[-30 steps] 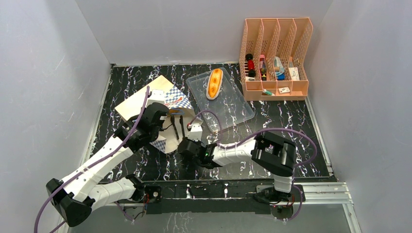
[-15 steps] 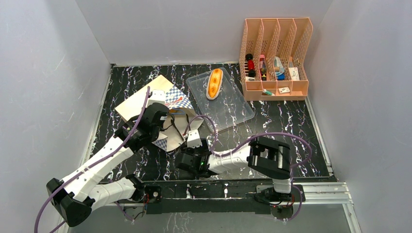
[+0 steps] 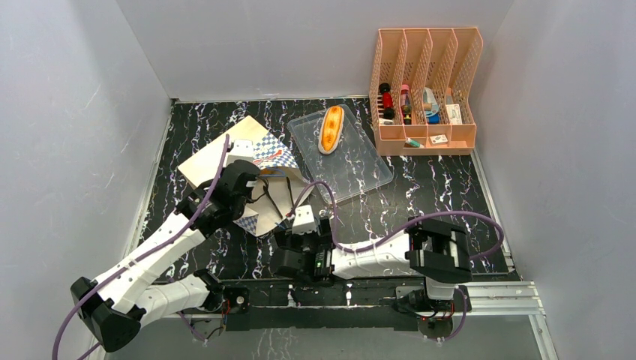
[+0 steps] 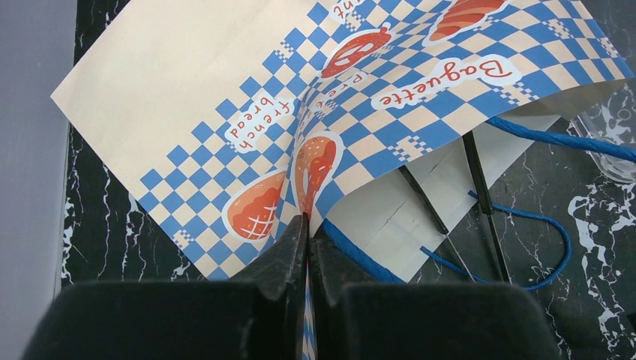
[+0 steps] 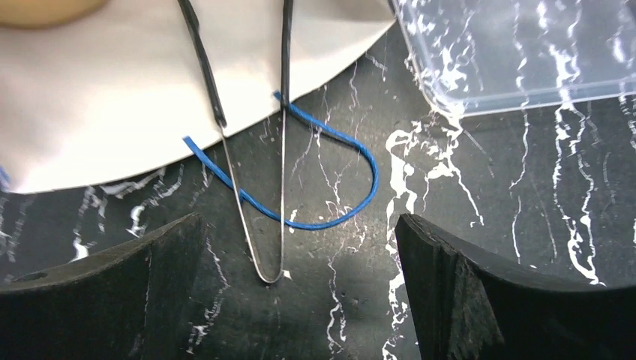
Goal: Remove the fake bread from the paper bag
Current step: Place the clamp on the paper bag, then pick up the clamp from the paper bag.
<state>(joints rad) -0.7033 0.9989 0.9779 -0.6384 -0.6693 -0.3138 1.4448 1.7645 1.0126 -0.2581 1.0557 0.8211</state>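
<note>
So compared to a second ago, the right gripper (image 5: pixel 296 232) has backed away from the bag's mouth toward the bottom middle of the overhead view. Its jaws went from nearly closed to spread wide, with nothing in them. The left gripper (image 4: pixel 307 225) hasn't budged, it's still pinched tight on the blue-checkered edge of the paper bag (image 3: pixel 214 156), which lies left of centre with its mouth facing lower right. That mouth looks a bit more opened up now, white lining showing. The long bun (image 3: pixel 331 128) is already out, sitting at the top end of the clear tray (image 3: pixel 356 169) just right of the bag, same spot as before. Right in front of the mouth, a blue cord handle (image 5: pixel 373 176) and a thin dark loop (image 5: pixel 283 187) are sprawled on the black marbled table (image 3: pixel 450 187), between the right fingers and the bag. There's a tan rounded bit at the top left of the right wrist view, can't tell what. A pink organizer (image 3: pixel 424 52) with small bits stands upper right.
</note>
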